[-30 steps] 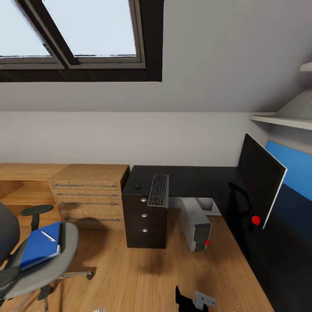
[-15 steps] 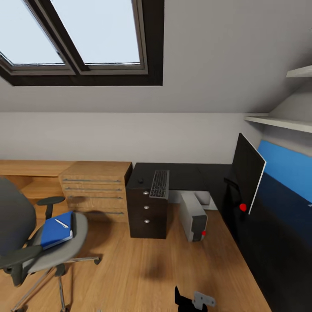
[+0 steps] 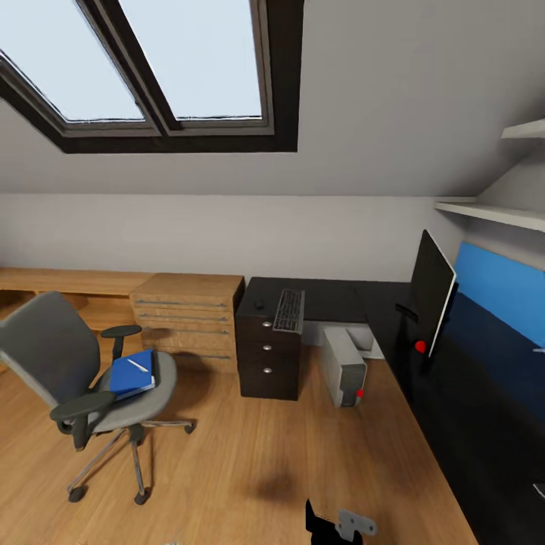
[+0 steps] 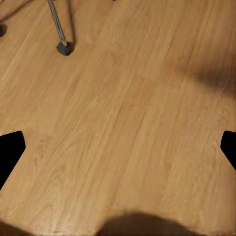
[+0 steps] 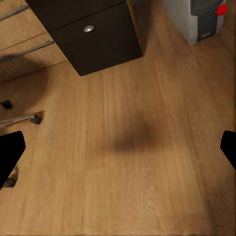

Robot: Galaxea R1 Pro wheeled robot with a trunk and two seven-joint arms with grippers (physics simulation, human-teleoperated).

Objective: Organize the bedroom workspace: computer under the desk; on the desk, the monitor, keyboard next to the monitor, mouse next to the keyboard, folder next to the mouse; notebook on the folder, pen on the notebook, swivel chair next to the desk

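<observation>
The swivel chair (image 3: 72, 363) stands on the wood floor at the left, apart from the desk (image 3: 337, 299). On its seat lies the blue folder (image 3: 132, 375) with the white pen (image 3: 137, 365) on top; I cannot tell a notebook apart from it. The keyboard (image 3: 289, 310) and the mouse (image 3: 260, 303) lie on the desk above the black drawer unit (image 3: 269, 356). Further right on the desk stands the monitor (image 3: 430, 291). The computer (image 3: 344, 367) sits on the floor under the desk. My left gripper (image 4: 118, 152) and right gripper (image 5: 118, 152) hang open over bare floor.
A light wood drawer cabinet (image 3: 189, 318) adjoins the drawer unit. A chair castor (image 4: 64, 47) shows near my left gripper. The drawer unit (image 5: 93, 34) and computer (image 5: 199, 17) lie beyond my right gripper. Shelves (image 3: 492, 212) hang at the right, and a skylight (image 3: 174, 60) is overhead.
The whole head view has drawn back and swung left, so the camera moved. The chair now shows whole and the desk looks smaller. No object has shifted.
</observation>
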